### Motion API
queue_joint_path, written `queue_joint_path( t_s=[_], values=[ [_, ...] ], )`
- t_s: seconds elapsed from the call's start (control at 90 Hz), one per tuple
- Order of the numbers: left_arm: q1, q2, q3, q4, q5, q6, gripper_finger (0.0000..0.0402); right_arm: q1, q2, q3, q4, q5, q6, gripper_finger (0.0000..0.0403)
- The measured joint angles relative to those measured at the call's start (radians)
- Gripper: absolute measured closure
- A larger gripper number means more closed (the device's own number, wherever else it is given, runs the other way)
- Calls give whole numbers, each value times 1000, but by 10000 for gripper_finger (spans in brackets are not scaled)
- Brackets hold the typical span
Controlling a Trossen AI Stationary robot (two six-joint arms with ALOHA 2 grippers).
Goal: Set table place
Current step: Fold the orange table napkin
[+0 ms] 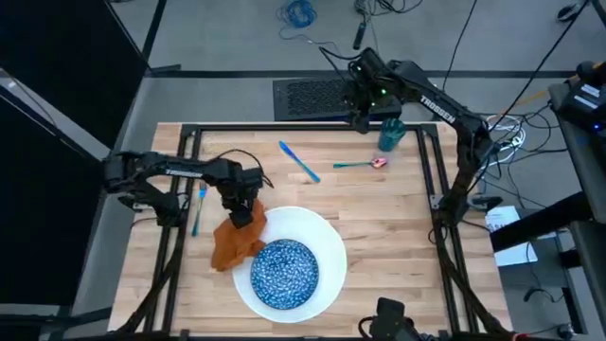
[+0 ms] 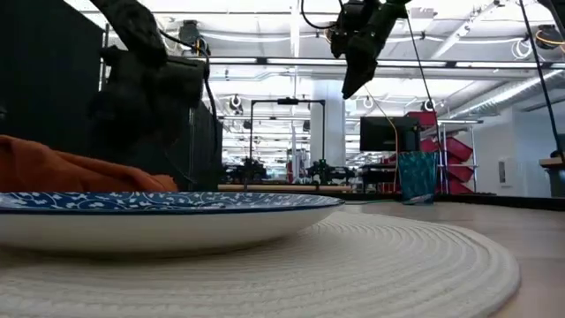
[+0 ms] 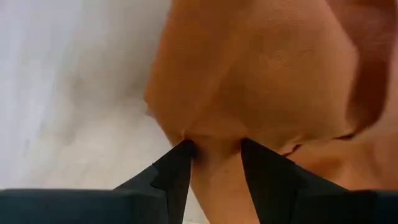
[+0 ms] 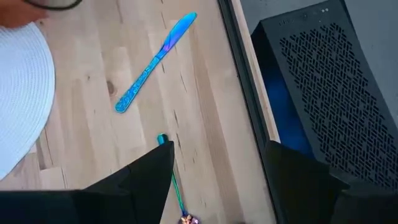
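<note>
Place setting partly laid; cutlery and cup not yet arranged.
Left gripper point(image 1: 244, 214) pinched the napkin point(image 1: 233, 242) beside the plate point(image 1: 329, 248); right gripper point(image 1: 365, 119) hung released, upper right.

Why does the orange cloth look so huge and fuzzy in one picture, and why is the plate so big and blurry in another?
In the left wrist view the orange napkin fills the frame, soft-focused, because the left gripper pinches it right at the lens. In the low view the blue patterned plate and the white woven placemat sit nearest the camera, so they loom large and blurred, while the teal cup looks tiny.
</note>
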Motion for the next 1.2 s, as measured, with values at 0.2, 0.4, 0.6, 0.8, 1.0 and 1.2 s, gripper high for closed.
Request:
queue_joint_path(
  t_s=[0.2, 0.4, 0.6, 0.8, 1.0, 1.2],
  values=[
    [-45, 57, 4, 2, -1, 33, 285, 0, 0, 0, -4, 0, 0, 165],
    [-75, 12, 26, -36, -88, 50, 390, 0, 0, 0, -3, 0, -3, 165],
    [-71, -122, 105, -108, -236, 6, 401, 0, 0, 0, 3, 0, -7, 165],
    [-69, -210, 216, -225, -407, -25, 401, 0, 0, 0, 10, 0, -7, 165],
    [-73, -208, 238, -235, -442, -27, 401, 0, 0, 0, 11, 1, -1, 165],
    [-76, -165, 237, -219, -442, -4, 402, 0, 0, 0, 11, 1, 1, 165]
  ],
)
